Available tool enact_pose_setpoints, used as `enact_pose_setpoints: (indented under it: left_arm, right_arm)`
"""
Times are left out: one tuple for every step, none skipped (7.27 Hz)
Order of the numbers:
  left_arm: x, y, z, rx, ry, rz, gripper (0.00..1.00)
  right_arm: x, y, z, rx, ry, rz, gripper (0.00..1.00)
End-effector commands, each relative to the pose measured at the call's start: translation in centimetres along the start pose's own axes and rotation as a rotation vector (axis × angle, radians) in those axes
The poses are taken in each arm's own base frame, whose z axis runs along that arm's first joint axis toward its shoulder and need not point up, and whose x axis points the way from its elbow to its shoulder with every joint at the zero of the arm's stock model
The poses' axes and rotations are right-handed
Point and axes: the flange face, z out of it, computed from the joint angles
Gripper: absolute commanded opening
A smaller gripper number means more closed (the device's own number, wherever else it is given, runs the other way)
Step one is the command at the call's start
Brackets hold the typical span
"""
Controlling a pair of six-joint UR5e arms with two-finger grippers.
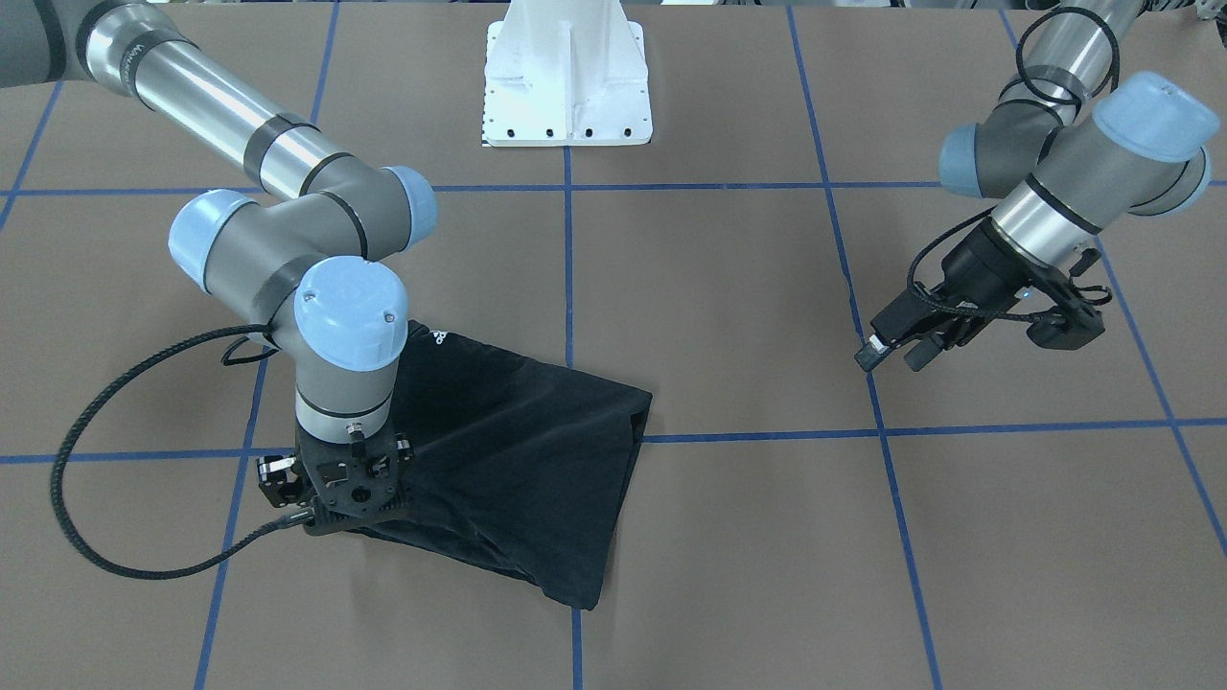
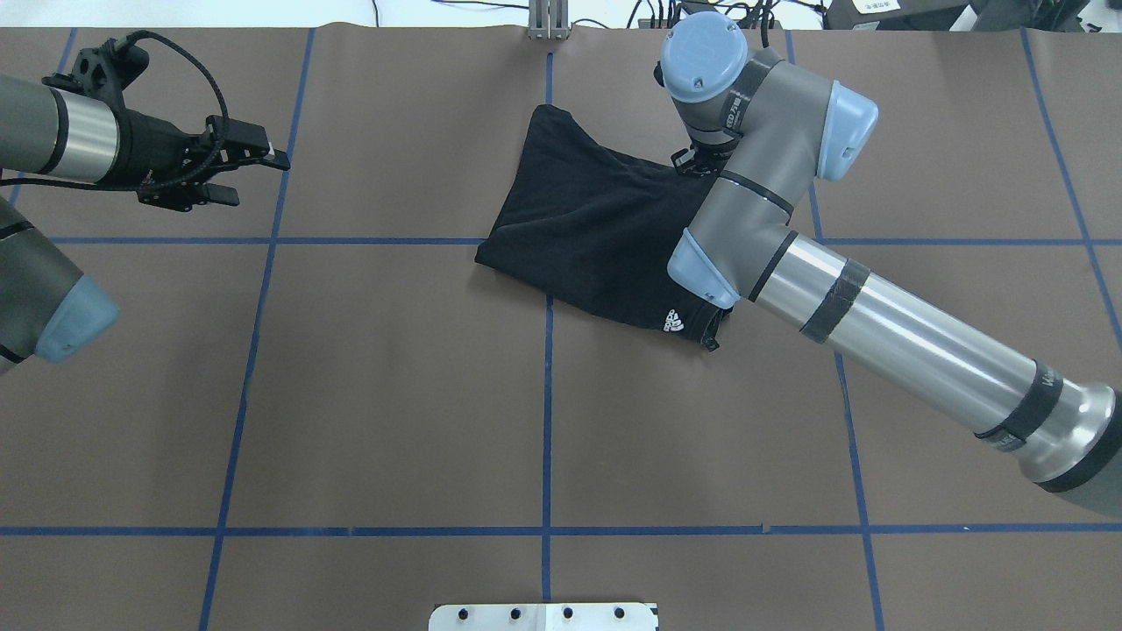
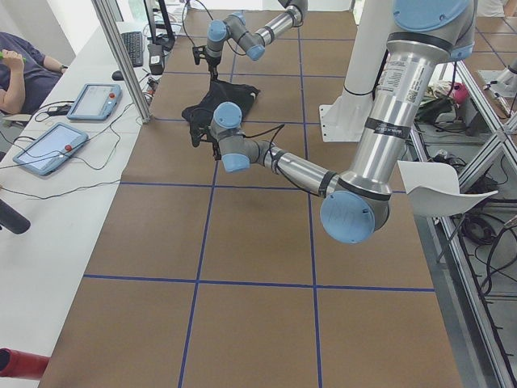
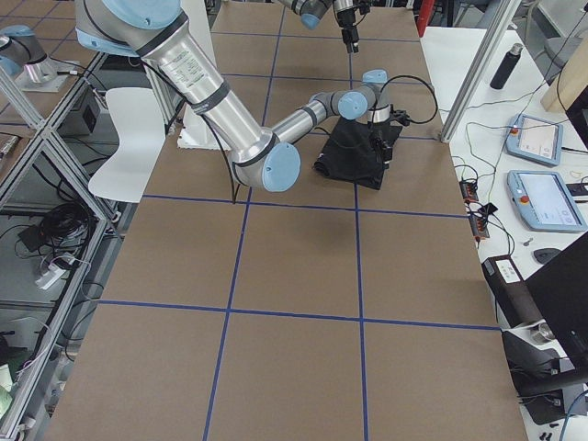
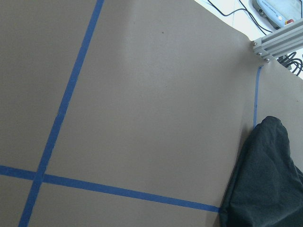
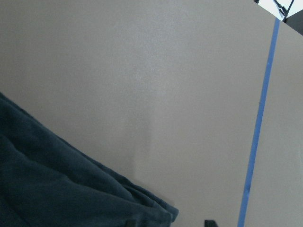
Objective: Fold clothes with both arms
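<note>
The clothes, a black T-shirt [image 2: 587, 228], lie folded into a rough trapezoid on the brown table, plain side up with a small white logo [image 2: 672, 321] at one corner. My right gripper [image 1: 350, 513] points down at a slant over the shirt's edge [image 1: 518, 450] on the operators' side. In the right wrist view its fingertips [image 6: 208, 222] stand about half open, with the shirt's corner [image 6: 161, 215] visible. My left gripper [image 2: 254, 180] hovers open above bare table, far from the shirt, which shows at the edge of its wrist view [image 5: 265, 179].
A white bolted pedestal [image 1: 567, 86] stands at the robot's side of the table. Blue tape lines [image 2: 548, 394] grid the brown surface. Beyond the far edge a white side table holds tablets [image 3: 93, 101] and cables, with a person [image 3: 20, 65] seated there.
</note>
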Motion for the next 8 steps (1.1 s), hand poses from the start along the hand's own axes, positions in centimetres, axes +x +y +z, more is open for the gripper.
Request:
enact_pose_setpoints:
  left_arm:
    - [-0.2, -1.0, -1.4, 0.025, 0.004, 0.037, 1.0]
    - [-1.6, -2.2, -2.9, 0.054, -0.01, 0.111, 1.0]
    - [-3.5, -3.5, -4.6, 0.084, -0.038, 0.211, 1.0]
    - [-5.8, -5.7, -6.8, 0.118, -0.103, 0.325, 1.0]
    - [-7.3, -8.1, -8.8, 0.14, -0.179, 0.447, 1.0]
    - [-9.1, -10.8, -11.6, 0.16, -0.253, 0.556, 1.0]
    - [-10.8, -13.1, -14.5, 0.179, -0.316, 0.655, 1.0]
    - [-13.7, -14.5, -16.6, 0.178, -0.365, 0.679, 1.0]
  right_arm:
    - [6.5, -2.6, -3.7, -0.037, -0.163, 0.087, 1.0]
    - [11.0, -3.0, -5.6, -0.036, -0.189, 0.143, 1.0]
    - [16.9, -0.2, -5.6, -0.032, -0.209, 0.189, 1.0]
    - [22.4, 3.5, -5.4, -0.019, -0.199, 0.22, 1.0]
    - [27.3, 6.9, -4.9, -0.013, -0.18, 0.207, 1.0]
    - [31.8, 10.7, -4.4, -0.021, -0.172, 0.159, 1.0]
    - [36.7, 13.6, -3.2, -0.046, -0.193, 0.114, 1.0]
    - [41.5, 16.3, -2.8, -0.06, -0.228, 0.115, 1.0]
